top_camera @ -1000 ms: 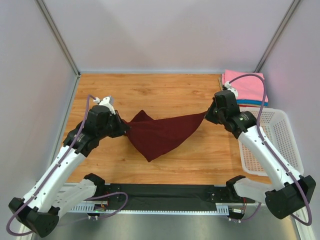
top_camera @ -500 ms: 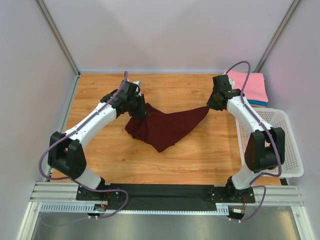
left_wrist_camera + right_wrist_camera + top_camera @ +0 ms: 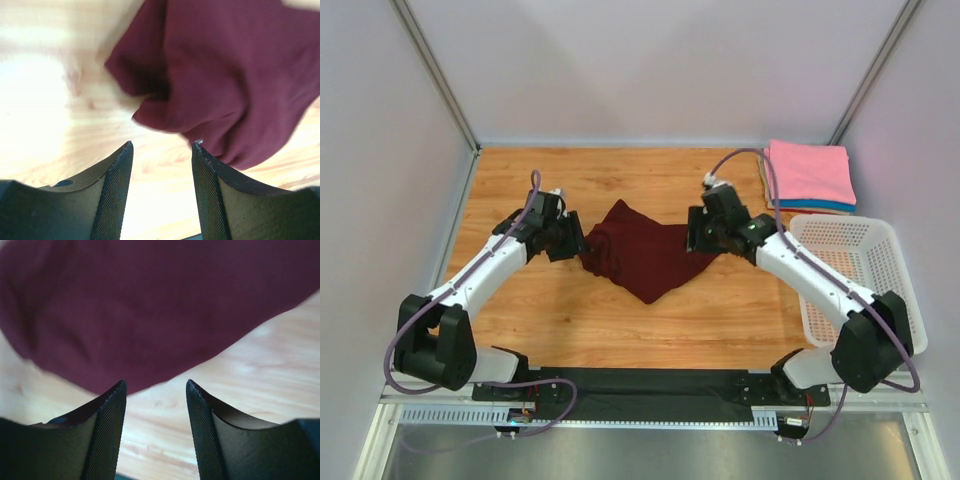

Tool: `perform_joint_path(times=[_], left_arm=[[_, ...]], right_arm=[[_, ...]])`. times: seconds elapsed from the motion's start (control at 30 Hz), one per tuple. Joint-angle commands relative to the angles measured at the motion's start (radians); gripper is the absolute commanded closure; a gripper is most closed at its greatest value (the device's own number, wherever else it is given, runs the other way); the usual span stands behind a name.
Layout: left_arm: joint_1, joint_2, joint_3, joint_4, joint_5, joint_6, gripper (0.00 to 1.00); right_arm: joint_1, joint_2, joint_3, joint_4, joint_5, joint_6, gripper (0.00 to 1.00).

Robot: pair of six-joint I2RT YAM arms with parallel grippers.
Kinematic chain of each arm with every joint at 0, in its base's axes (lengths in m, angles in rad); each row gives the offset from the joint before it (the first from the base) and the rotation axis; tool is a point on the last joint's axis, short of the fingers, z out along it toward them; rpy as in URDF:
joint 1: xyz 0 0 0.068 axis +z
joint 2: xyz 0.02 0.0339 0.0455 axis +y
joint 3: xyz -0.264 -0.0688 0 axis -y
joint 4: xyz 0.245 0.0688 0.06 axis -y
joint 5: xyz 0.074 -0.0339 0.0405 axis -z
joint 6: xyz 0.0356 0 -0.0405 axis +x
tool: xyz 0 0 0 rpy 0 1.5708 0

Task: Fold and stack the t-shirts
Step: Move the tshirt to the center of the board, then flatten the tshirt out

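Observation:
A dark maroon t-shirt (image 3: 645,255) lies crumpled in a heap at the middle of the wooden table (image 3: 740,310). My left gripper (image 3: 577,243) sits at the heap's left edge, jaws open with only bare wood between them (image 3: 162,145); the maroon cloth (image 3: 225,75) lies just beyond the fingertips. At the heap's right edge my right gripper (image 3: 697,236) is open too, empty (image 3: 156,384), with the shirt (image 3: 150,305) ahead of it. A folded stack with a pink t-shirt (image 3: 808,170) on top and a blue one (image 3: 825,205) beneath rests at the back right.
A white perforated basket (image 3: 865,275) stands at the right edge, in front of the folded stack. Grey walls enclose the table on three sides. A black rail (image 3: 640,385) with the arm bases runs along the near edge.
Both grippers let go of the maroon shirt, which had hung stretched between them, and it dropped into a heap. Both arms moved lower toward the cloth, the right one also inward.

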Motion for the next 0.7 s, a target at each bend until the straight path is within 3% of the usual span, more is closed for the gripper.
perform_joint_path(times=[0.0,0.17,0.43,0.57,0.67], left_arm=[[-0.004,-0.014,-0.069,0.088,0.038,-0.014,0.42],[-0.004,-0.004,-0.193,0.345,0.107,-0.011,0.38],[-0.003,0.104,-0.153,0.359,0.064,0.012,0.40],[-0.003,0.150,-0.123,0.355,0.064,0.022,0.43],[-0.004,0.153,-0.107,0.365,0.090,0.010,0.52]], right_arm=[[0.158,0.010,-0.104,0.088,-0.067,-0.045,0.47],[0.263,0.079,-0.223,0.258,-0.073,-0.098,0.47],[0.298,0.102,-0.272,0.335,-0.225,-0.077,0.47],[0.294,0.134,-0.242,0.303,-0.233,0.094,0.40],[0.297,0.173,-0.233,0.296,-0.172,0.262,0.41]])
